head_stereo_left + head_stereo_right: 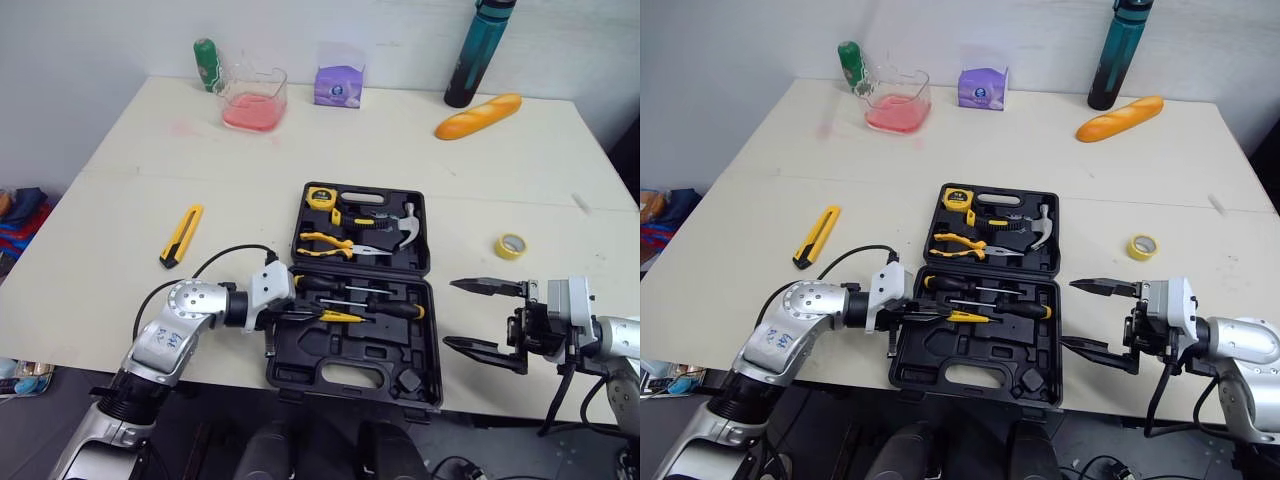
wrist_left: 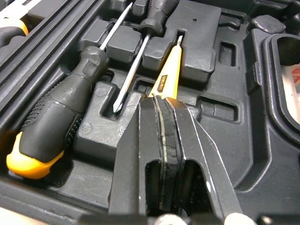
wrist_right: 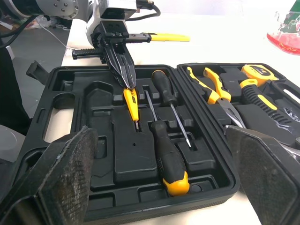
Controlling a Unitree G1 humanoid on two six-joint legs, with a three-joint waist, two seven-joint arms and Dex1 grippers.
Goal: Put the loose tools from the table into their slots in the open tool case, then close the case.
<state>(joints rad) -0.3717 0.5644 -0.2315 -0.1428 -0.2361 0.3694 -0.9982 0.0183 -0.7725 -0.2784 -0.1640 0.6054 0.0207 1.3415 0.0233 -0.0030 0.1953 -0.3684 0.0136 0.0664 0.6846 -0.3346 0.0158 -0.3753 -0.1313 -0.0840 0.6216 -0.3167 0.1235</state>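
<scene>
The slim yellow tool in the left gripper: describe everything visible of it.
The slim yellow tool is a narrow shaft that looks like plastic, with small black lettering and a short metal tip. It lies along a moulded groove in the near half of the open tool case, beside two black-handled screwdrivers. The left gripper is shut on its rear end and hides that part. Whether it is fully seated cannot be told.

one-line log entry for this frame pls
left gripper: shut on yellow screwdriver, in case | right gripper: open, beside case | on table: knife, tape roll | case: open
</scene>
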